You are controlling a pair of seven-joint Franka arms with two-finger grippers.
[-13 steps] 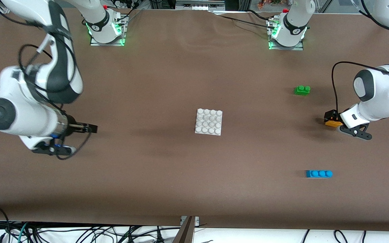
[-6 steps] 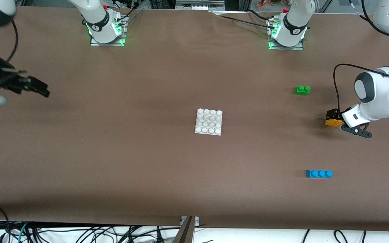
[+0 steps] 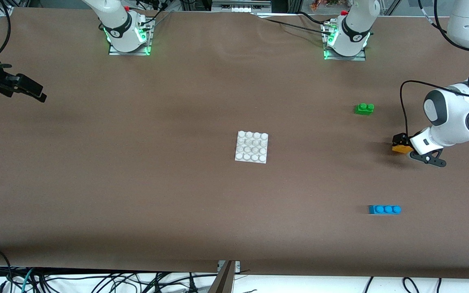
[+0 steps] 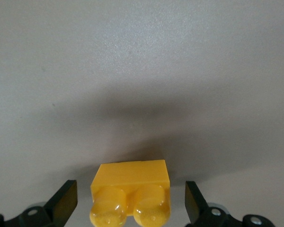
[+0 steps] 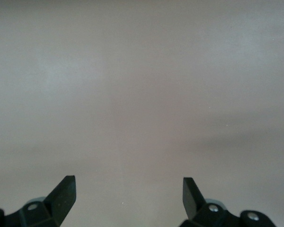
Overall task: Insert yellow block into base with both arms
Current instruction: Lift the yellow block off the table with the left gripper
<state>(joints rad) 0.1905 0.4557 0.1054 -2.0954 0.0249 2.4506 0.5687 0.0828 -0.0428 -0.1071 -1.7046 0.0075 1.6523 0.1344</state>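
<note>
The yellow block (image 3: 401,149) lies on the brown table toward the left arm's end. My left gripper (image 3: 399,143) is down around it and open. In the left wrist view the yellow block (image 4: 131,191) sits between the two black fingers of the left gripper (image 4: 130,190), with a gap on each side and its two studs facing the camera. The white studded base (image 3: 252,147) rests flat at the table's middle, well apart from the block. My right gripper (image 3: 35,92) hangs open over the table's edge at the right arm's end, and the right gripper (image 5: 128,185) has nothing between its fingers.
A green two-stud brick (image 3: 364,108) lies farther from the front camera than the yellow block. A blue three-stud brick (image 3: 384,209) lies nearer to the camera. Both arm bases (image 3: 128,36) stand along the table's back edge.
The right arm has swung up and away from the table's middle to the edge at its own end. The left gripper has stayed around the yellow block, barely shifting.
</note>
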